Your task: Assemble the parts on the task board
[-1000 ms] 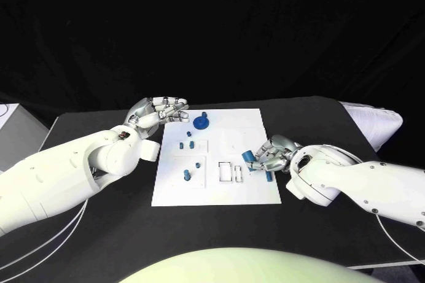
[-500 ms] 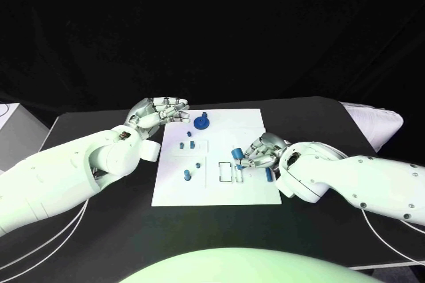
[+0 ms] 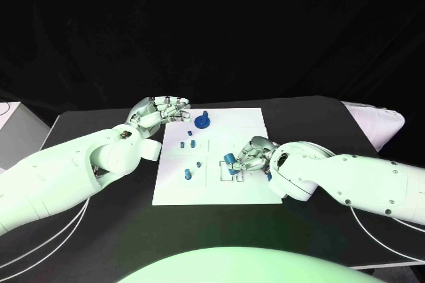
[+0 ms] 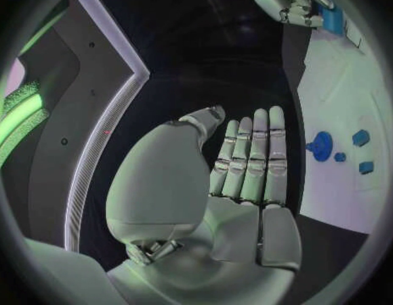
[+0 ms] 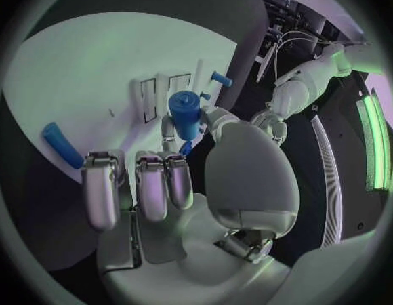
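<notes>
The task board [image 3: 217,157] is laid flat in the middle of the black table [image 3: 106,228], between the two arms, so that both hands can reach it. One board is counted, and two outlined rectangular slots [image 3: 230,171] are seen near its middle.

The left hand [image 3: 159,113] is held above the table just beside the board's far left corner, fingers straight and side by side in the left wrist view [image 4: 247,166], with nothing in it; it appears to be parked clear of the work.

The right hand [image 3: 252,155] is held over the board's right half, right above the slots. A blue cylindrical part [image 5: 187,115] is pinched at its fingertips, shown in the head view as a small blue cylinder [image 3: 228,158] next to the slots. It is judged that the part is being carried there for seating, though the exact receptacle cannot be told.

Of the loose or standing parts, the largest is one round knobbed piece [image 3: 204,121] at the board's far edge. Small blue pegs are seen left of the slots: about four in an upper cluster [image 3: 188,140] and two lower down [image 3: 188,172], apparently already standing in their holes; the count is uncertain at this scale. One blue rod [image 5: 61,144] lies on the board apart from the rest, probably awaiting pickup.
</notes>
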